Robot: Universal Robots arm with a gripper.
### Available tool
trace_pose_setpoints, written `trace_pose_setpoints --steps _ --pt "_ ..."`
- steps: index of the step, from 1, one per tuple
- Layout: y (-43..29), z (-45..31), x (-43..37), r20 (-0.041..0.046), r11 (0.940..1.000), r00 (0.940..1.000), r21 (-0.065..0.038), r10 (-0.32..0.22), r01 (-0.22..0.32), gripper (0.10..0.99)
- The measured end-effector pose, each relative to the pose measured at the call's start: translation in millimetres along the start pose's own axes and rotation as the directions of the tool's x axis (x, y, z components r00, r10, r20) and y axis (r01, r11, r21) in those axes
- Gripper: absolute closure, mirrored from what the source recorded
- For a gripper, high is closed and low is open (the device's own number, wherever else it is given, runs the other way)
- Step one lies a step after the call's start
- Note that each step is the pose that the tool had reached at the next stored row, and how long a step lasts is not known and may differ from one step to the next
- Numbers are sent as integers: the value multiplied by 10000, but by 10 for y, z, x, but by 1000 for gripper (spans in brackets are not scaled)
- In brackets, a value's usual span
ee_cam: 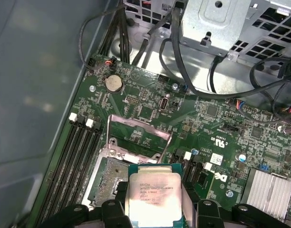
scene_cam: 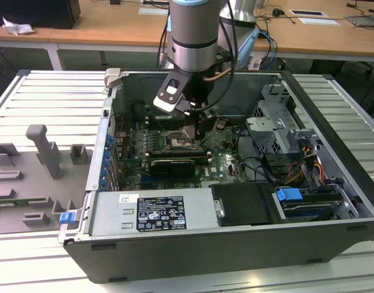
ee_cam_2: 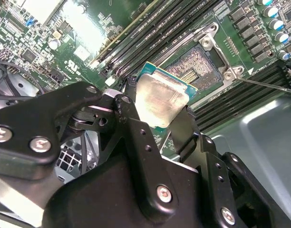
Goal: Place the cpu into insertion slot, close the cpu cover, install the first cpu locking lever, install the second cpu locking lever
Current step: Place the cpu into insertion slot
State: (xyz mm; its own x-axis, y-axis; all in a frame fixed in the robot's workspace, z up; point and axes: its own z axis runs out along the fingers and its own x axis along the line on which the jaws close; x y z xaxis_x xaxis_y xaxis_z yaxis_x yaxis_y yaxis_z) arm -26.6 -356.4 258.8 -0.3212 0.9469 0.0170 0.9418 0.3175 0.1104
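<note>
Slatted metal table (scene_cam: 52,91), open computer case (scene_cam: 248,250) lying on it. Gripper (scene_cam: 192,131) down inside case, fingers (ee_cam_2: 131,118) pinching chip (ee_cam_2: 162,97) by two opposite edges. Chip held just above socket (ee_cam_2: 195,64), not seated. Socket cover (ee_cam: 140,124) swung up, open.

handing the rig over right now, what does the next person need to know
Tool: shut on the cpu, gripping it by two opposite edges.
Cpu: held over the edge of the insertion slot, not seated.
Insertion slot: bare, its contacts showing.
Cpu cover: swung open, lifted off the slot.
Done: cpu is in the grasp and at the socket.
Left: seat the cpu, close the cover, install both locking levers.
</note>
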Motion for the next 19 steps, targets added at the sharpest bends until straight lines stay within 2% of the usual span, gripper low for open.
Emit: trace_pose_setpoints --steps 4,8,10,13,16,19 --pt "-11 7 4 19 9998 9998 -5 185 -185 557" --pt "-76 33 35 59 9986 9985 -11 537 -537 557" --pt "-131 61 67 65 9983 9983 -14 585 -585 557" --pt "-164 111 107 75 9979 9978 -9 652 -652 557" --pt "-177 179 133 119 9964 9963 15 853 -853 557" --pt "-161 274 221 110 9956 9956 82 928 -928 557"
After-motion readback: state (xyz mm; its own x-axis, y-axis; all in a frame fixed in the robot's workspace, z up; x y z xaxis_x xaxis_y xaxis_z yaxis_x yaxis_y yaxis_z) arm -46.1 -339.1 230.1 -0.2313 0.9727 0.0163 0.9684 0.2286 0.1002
